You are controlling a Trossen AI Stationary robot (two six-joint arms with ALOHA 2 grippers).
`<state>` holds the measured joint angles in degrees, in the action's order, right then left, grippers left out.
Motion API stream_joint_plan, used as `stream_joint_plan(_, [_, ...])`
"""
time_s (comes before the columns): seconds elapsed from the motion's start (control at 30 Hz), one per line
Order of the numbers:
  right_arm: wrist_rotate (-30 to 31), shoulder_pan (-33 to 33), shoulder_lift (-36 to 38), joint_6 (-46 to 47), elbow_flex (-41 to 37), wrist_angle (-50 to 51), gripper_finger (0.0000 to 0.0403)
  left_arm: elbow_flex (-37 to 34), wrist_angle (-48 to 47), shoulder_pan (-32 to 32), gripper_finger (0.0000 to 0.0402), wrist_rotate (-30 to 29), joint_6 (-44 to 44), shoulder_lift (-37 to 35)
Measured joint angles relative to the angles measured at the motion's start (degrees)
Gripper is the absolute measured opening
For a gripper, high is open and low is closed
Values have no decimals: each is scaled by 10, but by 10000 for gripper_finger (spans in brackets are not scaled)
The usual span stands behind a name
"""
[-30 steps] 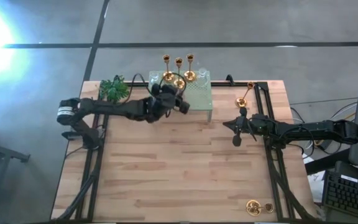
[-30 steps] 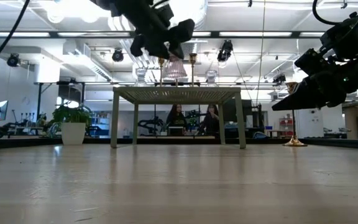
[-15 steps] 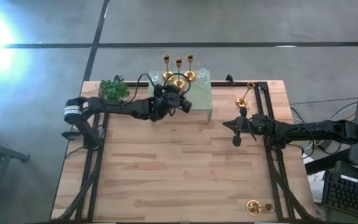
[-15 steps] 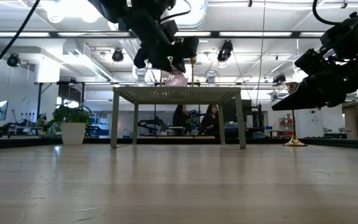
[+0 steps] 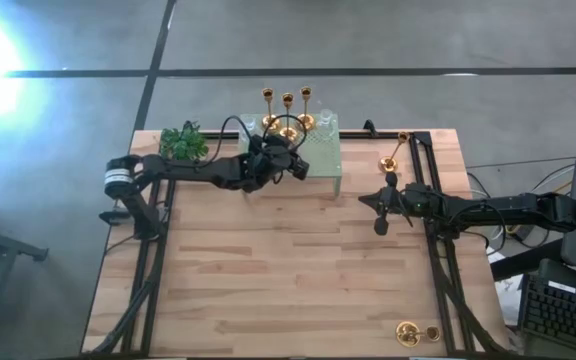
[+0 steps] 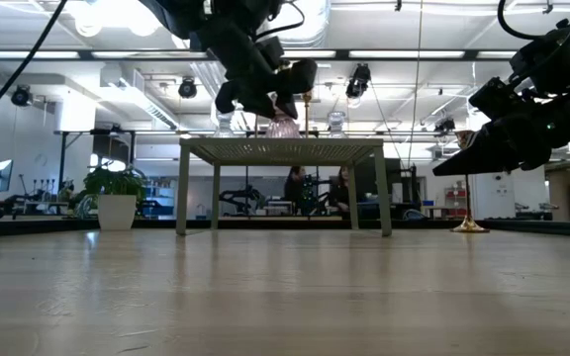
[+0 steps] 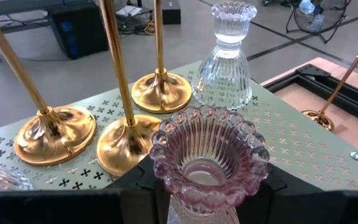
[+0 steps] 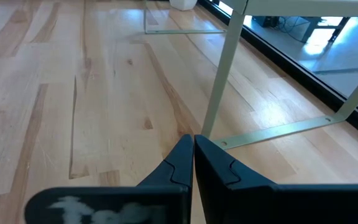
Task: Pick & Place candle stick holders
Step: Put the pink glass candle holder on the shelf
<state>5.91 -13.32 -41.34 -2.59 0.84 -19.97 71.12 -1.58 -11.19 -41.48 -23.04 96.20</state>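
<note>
Three gold candle stick holders (image 5: 288, 112) stand by their round bases (image 7: 126, 146) on the far part of a small pale green perforated stand (image 5: 326, 165). A fourth (image 5: 392, 155) stands on the table at the far right. My left gripper (image 5: 293, 165) is over the stand, shut on a pink ribbed glass holder (image 7: 209, 163) beside the gold bases. Whether it touches the stand top, I cannot tell. My right gripper (image 5: 364, 198) is shut and empty, in the air right of the stand. My left gripper pinches the pink glass holder below its beaded rim (image 7: 166, 186), one dark finger (image 7: 143, 186) on each side. The fingers come nearly level from the table's left. The holder stands upright, cup up, low over the stand top (image 6: 280, 146); the cup hides the contact.
Clear glass holders (image 7: 232, 59) also stand on the stand. A small green plant (image 5: 183, 143) is at the table's far left. Another gold piece (image 5: 408, 333) stands at the near right corner. People show in the room behind (image 6: 315, 188). The table's middle is bare wood.
My left gripper has carried the pink holder a little toward the table's right and far edge, over the stand, and down toward the stand top. The holder has stayed upright in the hold.
</note>
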Motion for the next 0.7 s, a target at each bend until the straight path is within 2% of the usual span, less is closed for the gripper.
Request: stream_joint_plan(0.7, [0,0,0,0,0,0,8,0,-25,-2,129,24,-28,-1])
